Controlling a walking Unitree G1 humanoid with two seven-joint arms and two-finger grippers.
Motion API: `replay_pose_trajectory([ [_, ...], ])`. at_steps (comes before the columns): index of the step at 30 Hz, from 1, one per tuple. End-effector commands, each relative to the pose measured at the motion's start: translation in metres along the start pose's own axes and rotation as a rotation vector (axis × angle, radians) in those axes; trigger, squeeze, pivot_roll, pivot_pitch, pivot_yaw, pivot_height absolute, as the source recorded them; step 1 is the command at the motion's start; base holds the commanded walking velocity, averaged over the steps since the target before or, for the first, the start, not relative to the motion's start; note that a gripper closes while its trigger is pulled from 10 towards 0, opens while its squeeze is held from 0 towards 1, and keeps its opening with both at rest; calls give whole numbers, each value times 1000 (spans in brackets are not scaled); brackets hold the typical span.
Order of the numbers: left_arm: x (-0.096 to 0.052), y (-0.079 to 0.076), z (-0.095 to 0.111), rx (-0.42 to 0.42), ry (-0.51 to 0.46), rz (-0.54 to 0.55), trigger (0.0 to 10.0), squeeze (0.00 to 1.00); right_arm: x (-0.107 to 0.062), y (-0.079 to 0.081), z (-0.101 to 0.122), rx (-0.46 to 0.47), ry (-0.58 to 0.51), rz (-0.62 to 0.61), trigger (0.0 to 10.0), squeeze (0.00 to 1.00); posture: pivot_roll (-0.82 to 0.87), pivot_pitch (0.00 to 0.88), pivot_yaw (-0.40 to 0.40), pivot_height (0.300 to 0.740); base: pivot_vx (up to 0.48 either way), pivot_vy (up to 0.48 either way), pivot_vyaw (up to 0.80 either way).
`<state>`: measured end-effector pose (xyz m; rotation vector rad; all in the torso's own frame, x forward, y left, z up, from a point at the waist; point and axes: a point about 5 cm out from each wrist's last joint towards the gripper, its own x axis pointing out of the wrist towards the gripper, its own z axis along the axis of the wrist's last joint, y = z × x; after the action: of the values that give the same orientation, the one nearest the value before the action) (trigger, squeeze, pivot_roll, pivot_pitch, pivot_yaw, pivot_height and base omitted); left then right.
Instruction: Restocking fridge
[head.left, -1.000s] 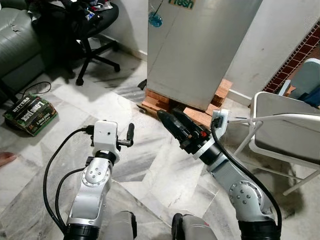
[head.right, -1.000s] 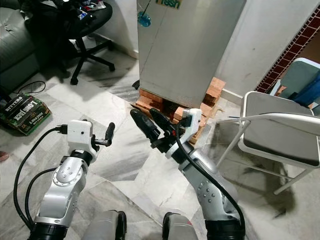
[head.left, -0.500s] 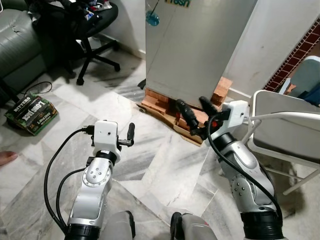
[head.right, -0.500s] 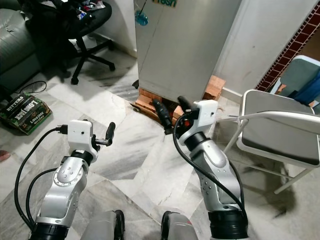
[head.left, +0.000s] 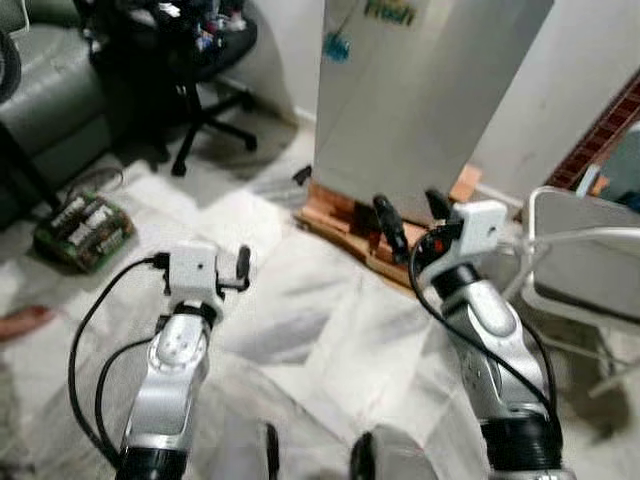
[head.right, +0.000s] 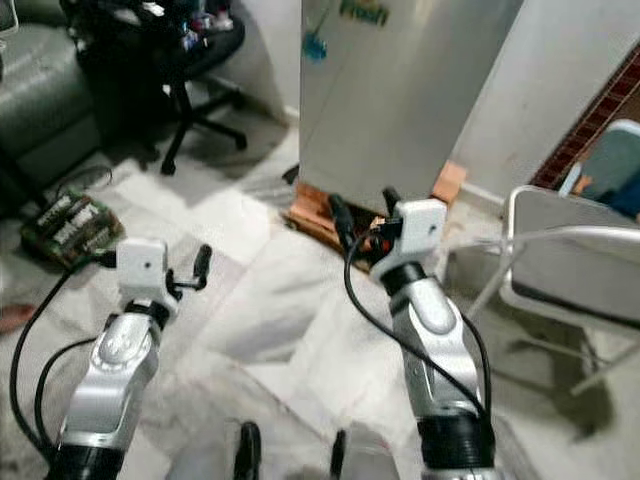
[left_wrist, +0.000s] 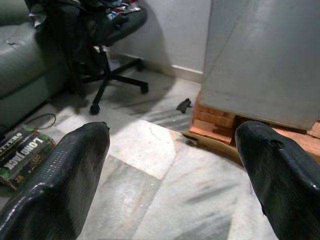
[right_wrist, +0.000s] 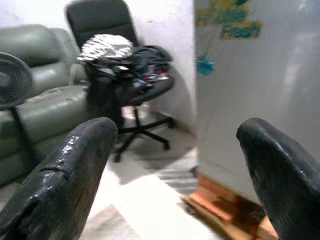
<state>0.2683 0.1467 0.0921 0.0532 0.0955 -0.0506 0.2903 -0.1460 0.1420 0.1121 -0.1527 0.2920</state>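
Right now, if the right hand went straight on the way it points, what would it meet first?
Probably the fridge: the open right hand points at its lower front, just above the bricks. Depth is unclear.

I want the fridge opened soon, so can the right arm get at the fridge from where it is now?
Probably, with a step closer. The right gripper is raised, open and empty, aimed at the fridge, with only bare floor between. The folding chair stands off to the side.

both eye views are motion-blurred; the tall grey metal fridge is cut off at the top edge, its green lettering unreadable.
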Motion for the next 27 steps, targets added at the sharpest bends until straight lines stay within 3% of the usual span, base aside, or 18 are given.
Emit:
replay_pose_trajectory([
  [1,0,-2,3,-20,-25,-2,10000,0,-5,-13,-5,-62,22,-65,10000,0,30,124,-12,740,0,480,0],
  [5,-3,-1,7,-36,-66,-18,10000,0,-6,-18,-10,-85,52,-110,10000,0,24,125,-12,740,0,458,0],
  [9,-5,-1,8,-35,-76,-26,10000,0,-7,-25,-12,-180,69,-196,10000,0,25,123,-14,740,309,365,0],
  [14,-4,6,7,-32,-71,-12,10000,0,-17,-34,-19,-228,83,-231,10000,0,27,121,-13,740,458,0,0],
  [27,1,10,15,-31,-114,-31,10000,0,-16,-24,-25,-270,104,-230,10000,0,30,144,6,740,345,312,0],
])
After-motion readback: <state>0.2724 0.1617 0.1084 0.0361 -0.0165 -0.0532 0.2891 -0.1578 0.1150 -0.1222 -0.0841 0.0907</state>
